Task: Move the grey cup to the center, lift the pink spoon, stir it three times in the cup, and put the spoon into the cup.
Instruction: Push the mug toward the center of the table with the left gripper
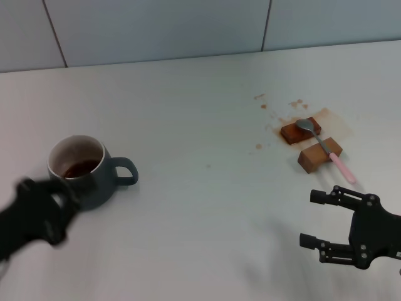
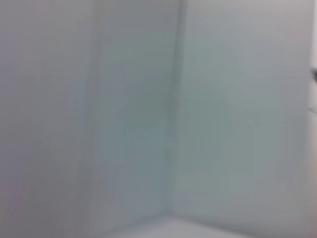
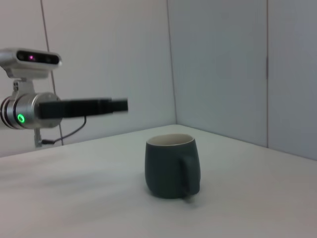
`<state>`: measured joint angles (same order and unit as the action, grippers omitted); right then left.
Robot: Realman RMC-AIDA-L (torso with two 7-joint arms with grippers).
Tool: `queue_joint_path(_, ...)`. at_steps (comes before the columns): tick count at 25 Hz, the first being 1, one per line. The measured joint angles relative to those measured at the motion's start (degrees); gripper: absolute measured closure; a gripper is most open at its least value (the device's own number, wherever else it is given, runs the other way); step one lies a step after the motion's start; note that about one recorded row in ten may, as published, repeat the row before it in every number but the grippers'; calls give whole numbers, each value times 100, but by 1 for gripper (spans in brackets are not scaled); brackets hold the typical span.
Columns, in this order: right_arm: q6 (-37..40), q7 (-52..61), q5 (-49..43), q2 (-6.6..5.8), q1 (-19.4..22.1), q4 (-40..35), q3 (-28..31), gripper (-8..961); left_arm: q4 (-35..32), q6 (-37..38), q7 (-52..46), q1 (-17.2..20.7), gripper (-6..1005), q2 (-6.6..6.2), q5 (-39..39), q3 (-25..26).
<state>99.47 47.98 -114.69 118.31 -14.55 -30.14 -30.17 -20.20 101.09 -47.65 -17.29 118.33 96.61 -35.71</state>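
The grey cup [image 1: 88, 179] stands upright at the table's left, handle pointing right, with dark brown liquid inside. It also shows in the right wrist view [image 3: 171, 166]. My left gripper [image 1: 44, 210] is just in front of and left of the cup, close to its wall, and looks blurred. The left arm shows in the right wrist view [image 3: 74, 107] beyond the cup. The pink spoon [image 1: 326, 148] lies across two brown wooden blocks at the right, bowl on the far block, pink handle towards me. My right gripper [image 1: 316, 219] is open and empty, in front of the spoon.
The reddish far block [image 1: 294, 133] and the lighter near block [image 1: 316, 160] sit among brown spill stains [image 1: 276, 122]. A panelled wall [image 1: 188, 28] runs behind the table. The left wrist view shows only wall panels.
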Motion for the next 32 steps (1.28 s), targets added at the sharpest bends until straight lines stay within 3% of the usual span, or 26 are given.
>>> queue_joint_path(4,14,0,0,0,-21,0,93,141,241,-257,919,51,1001,14,-690,707)
queue_joint_path(6,21,2,0,-1,-26,-1,118,141,618,-781,1930,47,1001,17,-1021,1381)
queue_joint_path(8,31,21,0,-2,-34,0,118,141,738,-941,2211,40,1001,20,-1070,1573)
queue_joint_path(14,87,59,0,-2,-59,0,212,141,1685,-1912,4378,-36,1001,40,-1173,2554)
queue_joint_path(18,95,62,1,-2,-72,0,257,141,1921,-2044,4845,-44,1001,43,-1177,2707)
queue_joint_path(21,98,61,4,-2,-78,0,258,141,3039,-2590,6946,-134,1001,67,-1158,3217)
queue_joint_path(32,104,62,9,-2,-101,35,257,142,4047,-3113,8210,-370,1000,75,-1178,3458)
